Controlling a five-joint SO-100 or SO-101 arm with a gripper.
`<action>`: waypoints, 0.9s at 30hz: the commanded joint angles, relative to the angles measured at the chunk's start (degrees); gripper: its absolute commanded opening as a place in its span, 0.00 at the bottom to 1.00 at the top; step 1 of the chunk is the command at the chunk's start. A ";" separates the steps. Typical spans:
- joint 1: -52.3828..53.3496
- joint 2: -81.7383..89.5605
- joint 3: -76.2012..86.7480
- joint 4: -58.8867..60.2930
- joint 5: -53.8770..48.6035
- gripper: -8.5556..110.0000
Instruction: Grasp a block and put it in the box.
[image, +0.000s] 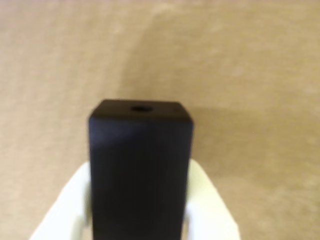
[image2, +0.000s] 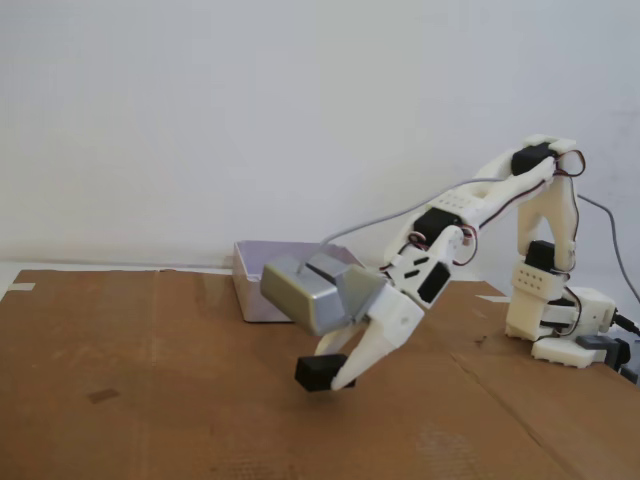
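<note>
Wrist view: the gripper (image: 140, 220) grips the block (image: 141, 165) between its white fingers (image: 60, 210), over bare brown cardboard (image: 240, 60). In the fixed view the block (image2: 318, 372) hangs clear of the cardboard sheet — lifted, near the box (image2: 250, 292), which sits behind the grey camera (image2: 315, 290).

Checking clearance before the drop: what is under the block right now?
Only bare cardboard lies under the block, held above it by the gripper. The white jaws flank the block's lower part in the wrist view.
</note>
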 joint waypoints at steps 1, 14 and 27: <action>2.99 12.13 -6.42 2.37 -0.53 0.14; 11.60 19.07 -6.06 3.60 -0.62 0.14; 19.69 22.50 -6.15 3.69 -0.62 0.15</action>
